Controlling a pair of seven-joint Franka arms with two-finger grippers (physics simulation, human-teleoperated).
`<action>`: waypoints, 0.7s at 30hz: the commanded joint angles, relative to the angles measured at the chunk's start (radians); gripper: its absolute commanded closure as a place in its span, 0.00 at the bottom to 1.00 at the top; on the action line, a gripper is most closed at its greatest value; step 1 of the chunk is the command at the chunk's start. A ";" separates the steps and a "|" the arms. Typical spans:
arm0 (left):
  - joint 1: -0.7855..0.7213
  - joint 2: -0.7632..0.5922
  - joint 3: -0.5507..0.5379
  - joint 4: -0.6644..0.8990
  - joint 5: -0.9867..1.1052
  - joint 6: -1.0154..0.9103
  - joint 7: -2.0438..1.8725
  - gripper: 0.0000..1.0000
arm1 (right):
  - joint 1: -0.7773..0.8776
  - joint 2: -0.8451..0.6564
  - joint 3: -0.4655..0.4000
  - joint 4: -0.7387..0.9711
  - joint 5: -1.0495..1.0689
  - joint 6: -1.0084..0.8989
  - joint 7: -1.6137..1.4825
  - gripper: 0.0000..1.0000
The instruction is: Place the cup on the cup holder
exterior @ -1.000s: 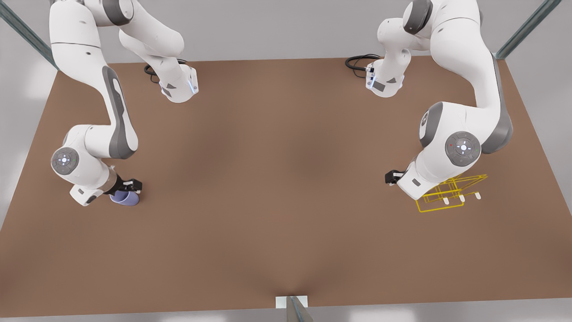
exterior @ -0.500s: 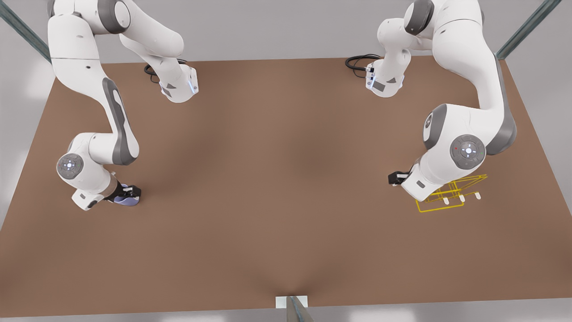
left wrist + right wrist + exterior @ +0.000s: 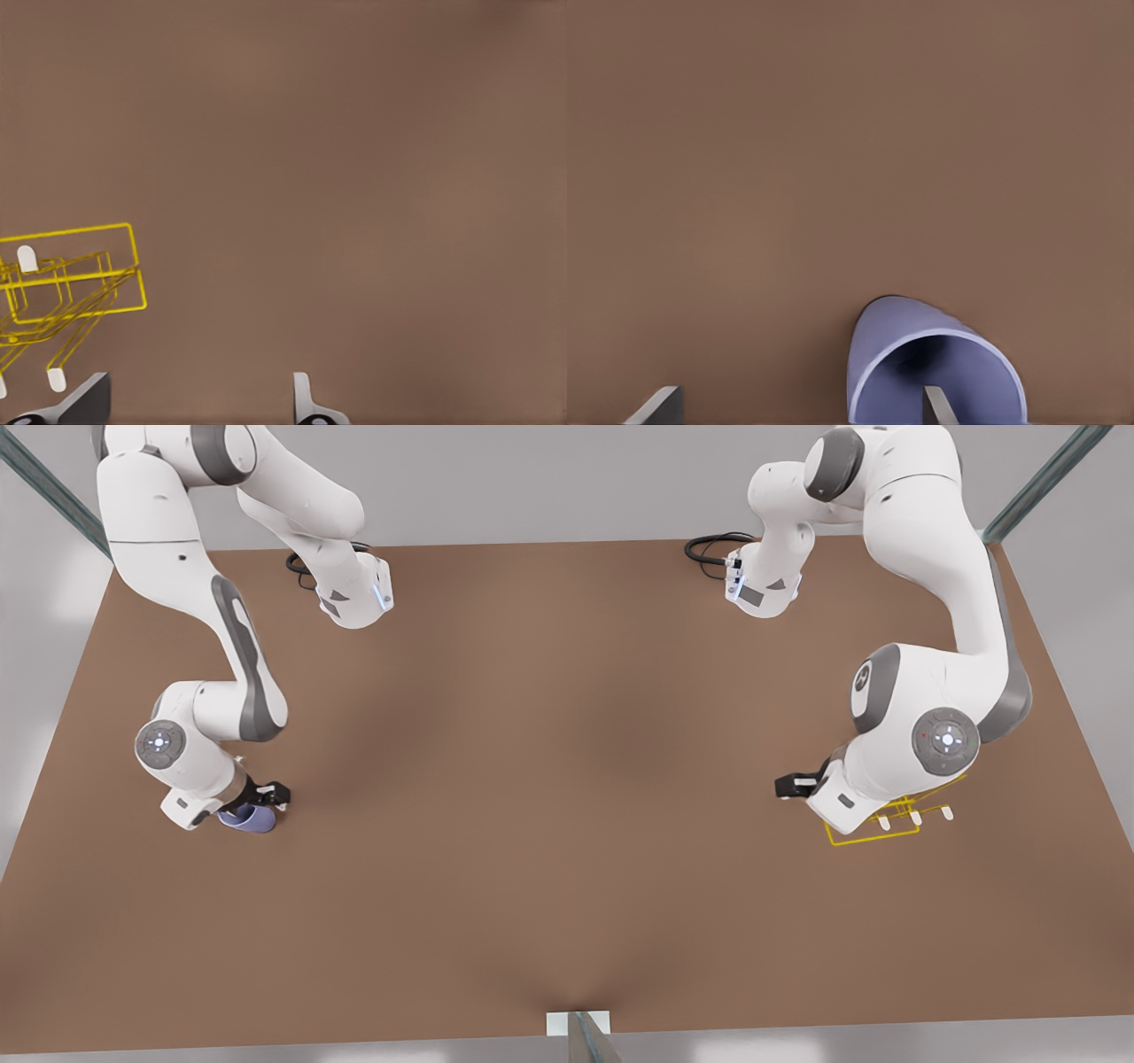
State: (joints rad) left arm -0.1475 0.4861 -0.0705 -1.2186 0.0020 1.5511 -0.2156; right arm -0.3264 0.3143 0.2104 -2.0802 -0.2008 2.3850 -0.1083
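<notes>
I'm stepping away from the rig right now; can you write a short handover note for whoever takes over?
Right tool: at the cup on the front view's left; one finger inside the rim, the other outside, fingers apart, so not yet gripped.
Left tool: open, holding nothing, beside the cup holder on the front view's right.
Done: the right tool has reached the cup.
Left: close on the cup wall, lift, carry it across the table, and set it on a prong.

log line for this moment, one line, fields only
phase: grasping cup | right gripper: open, one finger inside cup | left gripper: open, beside cup holder, waiting | cup: on table
</notes>
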 commanded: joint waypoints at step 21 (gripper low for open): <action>-0.075 0.020 -0.017 0.005 -0.151 -0.062 -0.268 0.00 | -0.114 0.072 0.061 -0.046 -0.072 0.082 -0.007 0.55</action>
State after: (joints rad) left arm -0.2371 0.5084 -0.0879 -1.2153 -0.1321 1.4917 -0.3340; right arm -0.4375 0.3859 0.2705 -2.1264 -0.2664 2.4558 -0.1111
